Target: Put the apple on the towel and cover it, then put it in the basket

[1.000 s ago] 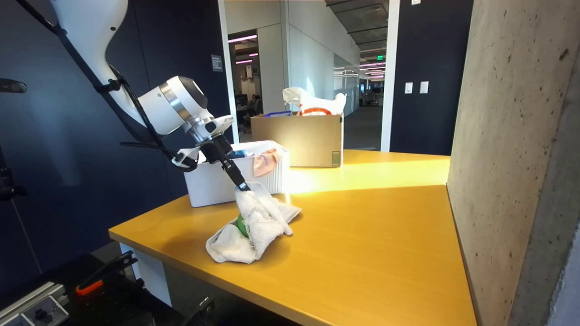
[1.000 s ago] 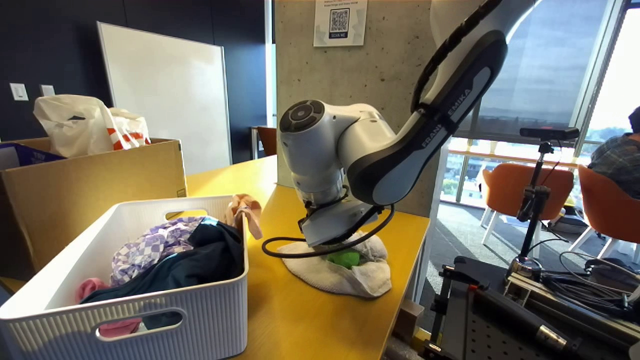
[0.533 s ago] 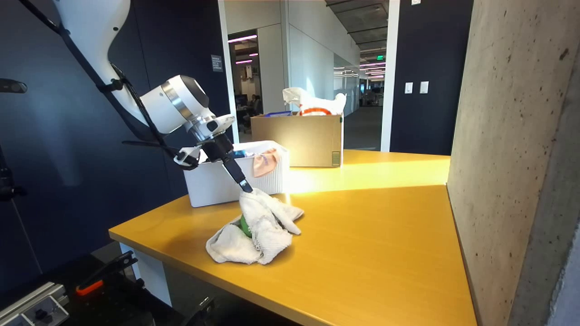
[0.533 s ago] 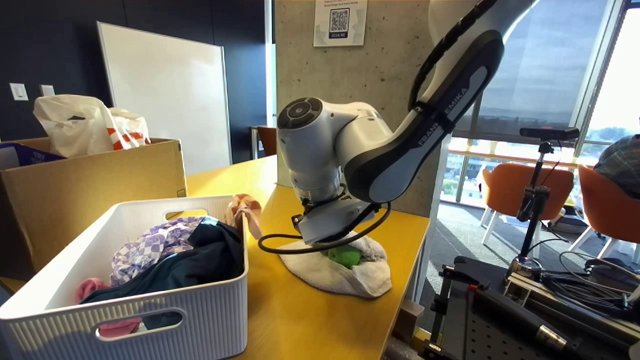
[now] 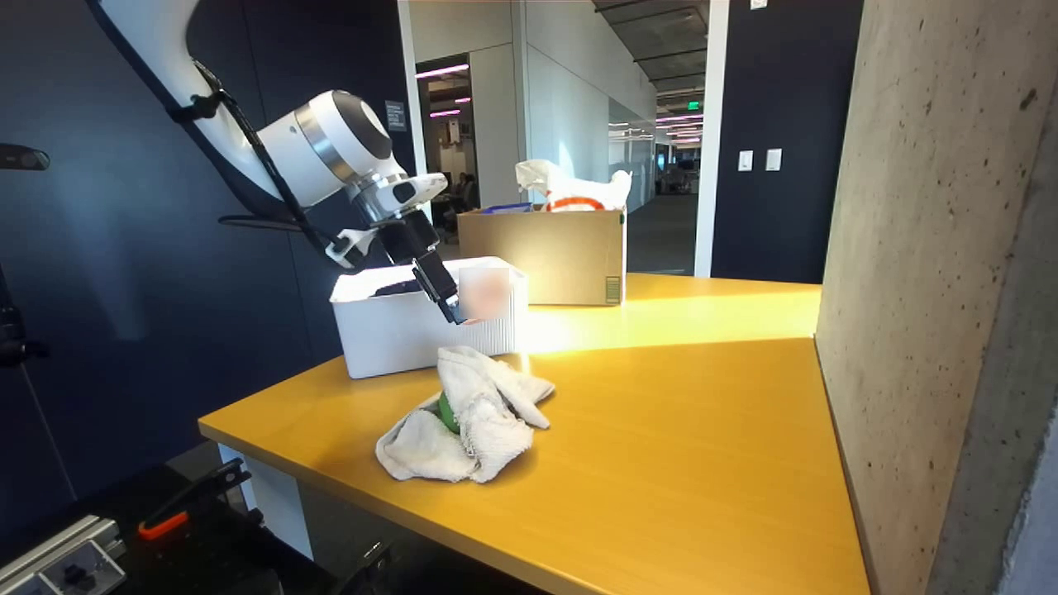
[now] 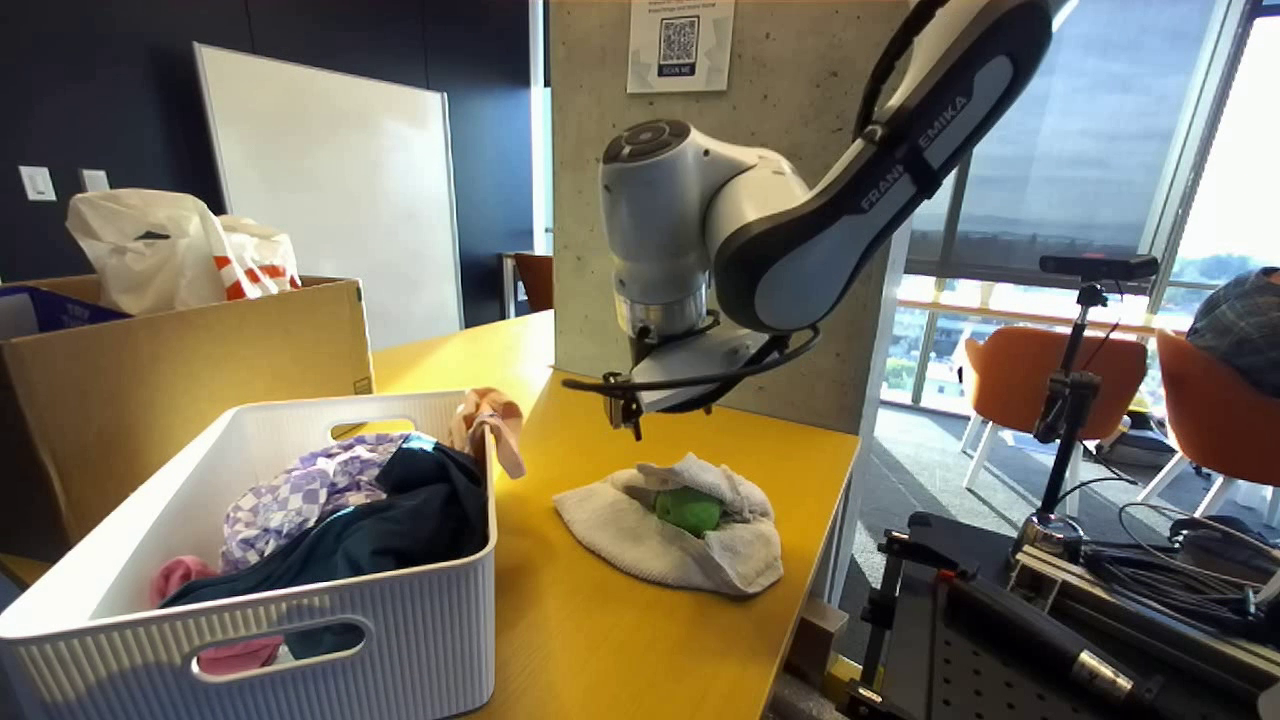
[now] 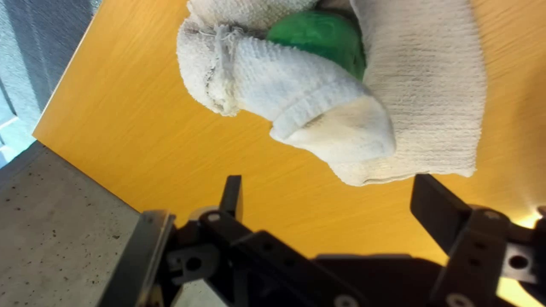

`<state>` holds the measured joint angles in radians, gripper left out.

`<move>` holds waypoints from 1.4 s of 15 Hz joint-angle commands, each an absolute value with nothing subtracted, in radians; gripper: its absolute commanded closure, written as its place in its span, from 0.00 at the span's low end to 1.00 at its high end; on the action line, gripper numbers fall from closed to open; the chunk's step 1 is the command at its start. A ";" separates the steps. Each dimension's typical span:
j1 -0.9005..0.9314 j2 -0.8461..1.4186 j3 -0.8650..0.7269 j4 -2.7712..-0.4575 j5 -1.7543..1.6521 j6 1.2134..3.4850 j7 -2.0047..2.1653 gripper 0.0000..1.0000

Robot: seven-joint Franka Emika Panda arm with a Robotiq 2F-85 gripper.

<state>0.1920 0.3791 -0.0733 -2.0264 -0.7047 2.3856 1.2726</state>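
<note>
The green apple (image 6: 688,510) sits on the beige-white towel (image 6: 630,540), with folds of cloth partly over it and its green surface still showing. Seen from the wrist, the apple (image 7: 322,36) peeks out between a rolled fold and a flat part of the towel (image 7: 426,94). My gripper (image 7: 327,181) has its fingers spread wide with nothing between them. It hangs above the towel, apart from it, as an exterior view shows for the gripper (image 5: 457,318). The white basket (image 6: 430,630) stands beside the towel on the table, holding clothes.
Purple checked cloth (image 6: 290,500), dark cloth (image 6: 400,520) and something pink fill the basket; a peach cloth (image 6: 492,425) drapes over its rim. Behind stands a cardboard box (image 6: 200,370) with a white bag. A concrete pillar (image 7: 55,238) borders the table, whose edge runs close to the towel.
My gripper has let go of the towel's corner, opened wide and risen away from it. The lifted cloth fold has settled slightly over the apple; towel and apple otherwise stay put.
</note>
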 commanded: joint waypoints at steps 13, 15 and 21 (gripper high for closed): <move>-0.083 0.408 -0.086 -2.019 -0.146 2.541 0.320 0.00; -0.098 0.471 -0.071 -1.953 -0.077 2.535 0.229 0.00; -0.097 0.593 -0.009 -1.913 0.066 2.672 0.116 0.00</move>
